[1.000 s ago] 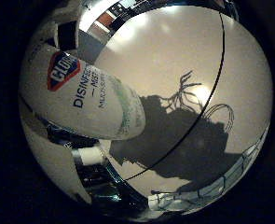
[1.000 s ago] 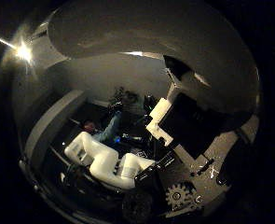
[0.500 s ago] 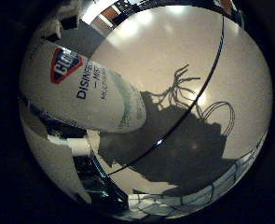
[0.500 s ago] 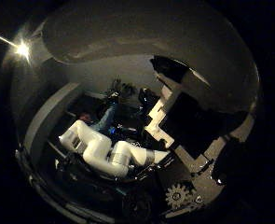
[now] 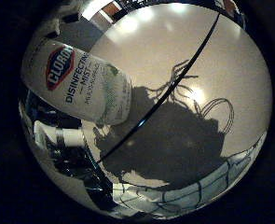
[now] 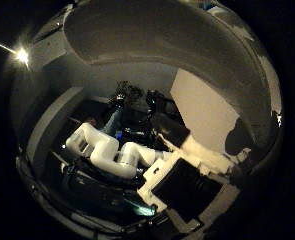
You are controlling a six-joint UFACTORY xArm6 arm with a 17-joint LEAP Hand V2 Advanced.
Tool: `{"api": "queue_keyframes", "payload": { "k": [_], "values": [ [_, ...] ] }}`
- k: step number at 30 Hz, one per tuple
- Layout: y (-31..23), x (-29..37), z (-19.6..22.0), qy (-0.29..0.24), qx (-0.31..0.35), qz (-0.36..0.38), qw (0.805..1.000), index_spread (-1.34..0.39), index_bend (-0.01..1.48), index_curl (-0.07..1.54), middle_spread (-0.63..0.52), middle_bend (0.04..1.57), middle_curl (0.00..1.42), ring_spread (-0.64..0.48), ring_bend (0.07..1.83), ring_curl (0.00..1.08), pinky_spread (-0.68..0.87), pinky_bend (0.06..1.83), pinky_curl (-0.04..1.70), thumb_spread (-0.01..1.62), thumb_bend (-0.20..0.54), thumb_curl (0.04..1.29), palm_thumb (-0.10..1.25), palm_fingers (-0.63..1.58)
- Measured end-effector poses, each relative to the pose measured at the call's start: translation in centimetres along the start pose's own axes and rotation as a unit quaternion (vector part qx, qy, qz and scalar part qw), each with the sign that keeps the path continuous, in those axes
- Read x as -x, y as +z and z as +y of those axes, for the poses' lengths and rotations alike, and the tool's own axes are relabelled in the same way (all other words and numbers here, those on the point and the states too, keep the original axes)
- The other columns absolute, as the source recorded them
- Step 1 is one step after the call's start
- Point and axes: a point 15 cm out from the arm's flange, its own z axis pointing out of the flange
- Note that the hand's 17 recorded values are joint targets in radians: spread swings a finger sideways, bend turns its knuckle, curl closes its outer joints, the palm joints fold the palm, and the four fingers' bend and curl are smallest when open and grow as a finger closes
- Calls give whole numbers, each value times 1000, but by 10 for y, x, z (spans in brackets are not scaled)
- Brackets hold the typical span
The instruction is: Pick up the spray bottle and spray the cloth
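- Little finger side palm view: a white bottle with a printed label lies close to the palm, over a pale table.
- Compared with half a second ago, the bottle reaches slightly less far across this view and sits at a slightly different angle, so palm and bottle seem to have shifted relative to each other.
- A white and black finger of the hand shows just beside the bottle's lower side; whether it touches cannot be told.
- A dark shadow of arm and hand spreads across the table near the bottle.
- A checked cloth lies on the table, well apart from the bottle.
- Thumb side palm view: the room has swung round since the earlier picture, and a white robot arm now sits more centrally, so the hand has turned.
- Whether the fingers are curled round the bottle or relaxed cannot be told.
- Judgement: the bottle appears to be held or nearly held, and spraying is not yet begun.
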Motion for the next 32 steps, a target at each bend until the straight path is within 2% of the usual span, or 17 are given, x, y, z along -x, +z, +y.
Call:
{"api": "queue_keyframes", "payload": {
  "k": [6, 12, 22, 32],
  "values": [
    [-2, -5, 21, 5, 43, 8, 999, -419, 213, 418, -60, 462, 397, -122, 933, 374, 82, 847, 559, 981, -31, 302, 520, 239],
    [-24, -17, 23, 26, 27, 19, 999, -404, 186, 399, -33, 417, 378, -66, 857, 336, 252, 785, 492, 975, -28, 300, 502, 240],
    [-69, -29, 24, 45, -8, 45, 998, -384, 178, 362, -24, 390, 369, -54, 806, 308, 335, 725, 400, 985, -27, 302, 505, 275],
    [-125, -12, 28, 30, -29, 101, 994, -372, 185, 355, -30, 401, 375, -54, 765, 284, 348, 707, 320, 987, -27, 297, 509, 325]
  ]
}}
